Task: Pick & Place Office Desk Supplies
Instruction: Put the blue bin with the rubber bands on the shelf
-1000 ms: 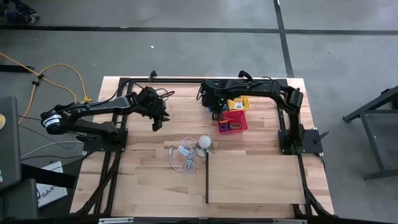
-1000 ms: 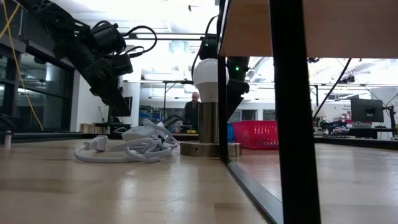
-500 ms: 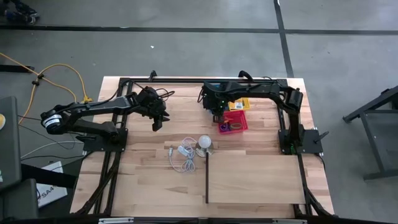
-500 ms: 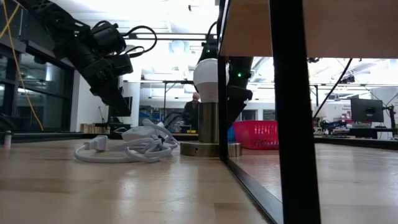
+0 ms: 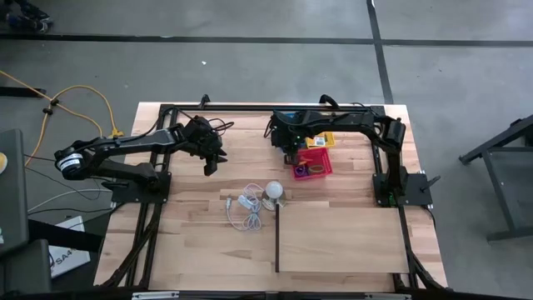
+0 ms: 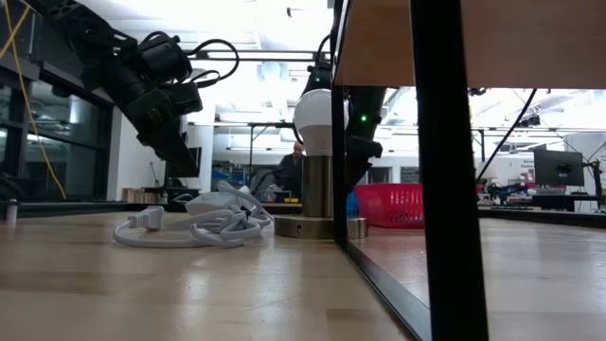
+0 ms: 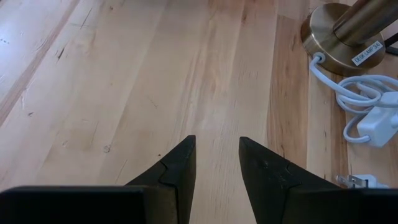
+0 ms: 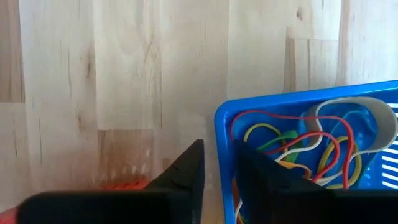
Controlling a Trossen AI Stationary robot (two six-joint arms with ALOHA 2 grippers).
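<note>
Pale wooden planks of the table [image 5: 333, 237] carry the whole scene, with a workshop seen dimly beyond in the low view. At the far side, the right gripper [image 8: 217, 165] is poised with a narrow gap between its dark fingers; whether anything is pinched there cannot be told. Straddled by those fingers is the near wall of a blue tray [image 8: 298, 109], one finger outside over bare wood, the other just inside the rim. Within the tray, directly ahead of the gripper, a tangle of red, yellow, green and white rubber bands [image 8: 311, 149] is seen, strands running every way, so no single long axis is offered. From above, a red basket [image 5: 311, 164] and yellow packets [image 5: 321, 139] are seen beside that arm's tip. The supplies lie well apart from the left gripper [image 7: 216, 168], which hangs open and empty over bare wood, a brass lamp base [image 7: 339, 37] and coiled white cord [image 7: 364, 109] ahead of it. The right arm is judged much the nearer for the next pick.
</note>
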